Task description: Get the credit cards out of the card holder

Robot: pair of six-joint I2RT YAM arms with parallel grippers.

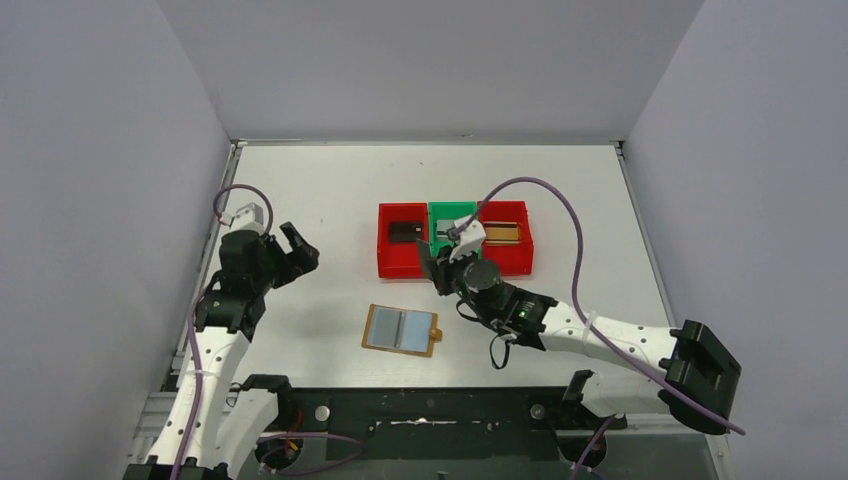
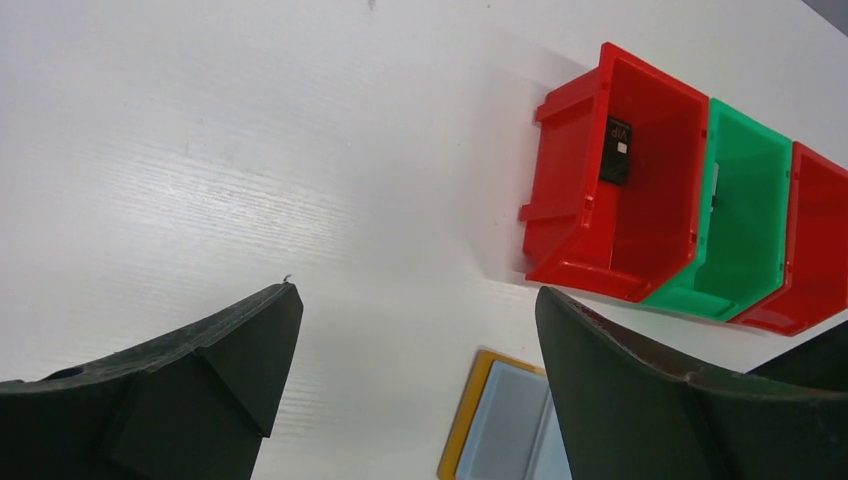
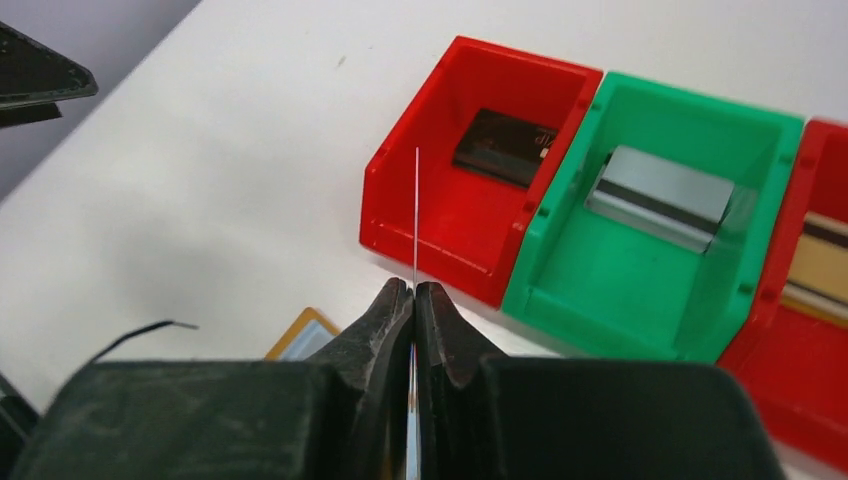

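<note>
Nearest, the card holder (image 1: 400, 329) lies open and flat on the tabletop (image 1: 330, 190), pockets up. Just past it, the right pincer (image 3: 414, 290) is pressed together on what looks like a thin card (image 3: 415, 200) seen edge-on, likely bound for the bins (image 3: 440, 215). The left pincer (image 2: 417, 295) hangs spread and empty, off to the side. Farthest, the black card (image 3: 503, 146), silver-grey card (image 3: 660, 195) and gold-brown card (image 3: 825, 265) each lie in a separate bin.

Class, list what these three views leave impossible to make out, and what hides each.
Thin flat item in the shut right gripper: right wrist view shows only its edge, face unseen.
Tan leather card holder: left wrist view, cut by bottom edge and left gripper.
Gold-brown card: right wrist view, cut by right edge.
</note>
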